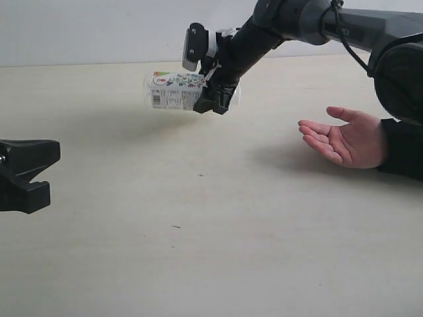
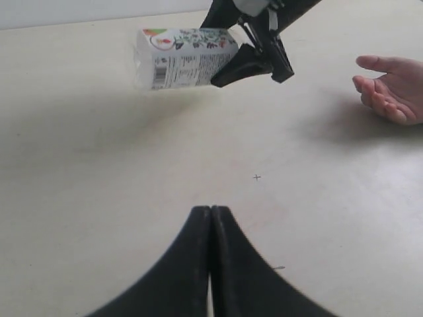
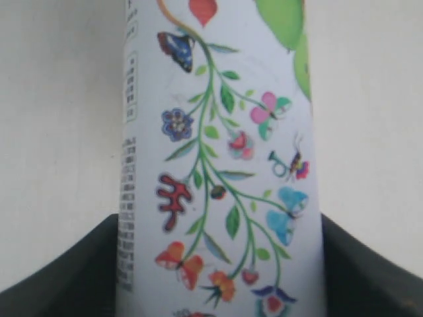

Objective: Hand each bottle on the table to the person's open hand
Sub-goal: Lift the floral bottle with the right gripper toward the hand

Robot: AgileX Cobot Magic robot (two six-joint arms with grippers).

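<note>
A short bottle (image 1: 173, 91) with a white floral label lies sideways in the air above the table (image 1: 198, 257), casting a shadow under it. My right gripper (image 1: 217, 99) is shut on one end of it. In the right wrist view the bottle (image 3: 218, 145) fills the gap between the two black fingers (image 3: 73, 271). The person's open hand (image 1: 345, 139) rests palm up at the right, well apart from the bottle. My left gripper (image 1: 30, 177) hangs well above the table at the left edge, shut and empty, its tips (image 2: 211, 212) pressed together. From the left wrist, the bottle (image 2: 182, 58) and the hand (image 2: 393, 89) both show.
The person's dark sleeve (image 1: 403, 148) lies at the right edge under my right arm (image 1: 317, 20). A few small dark specks (image 1: 200, 175) mark the tabletop. A pale wall runs behind the table's far edge.
</note>
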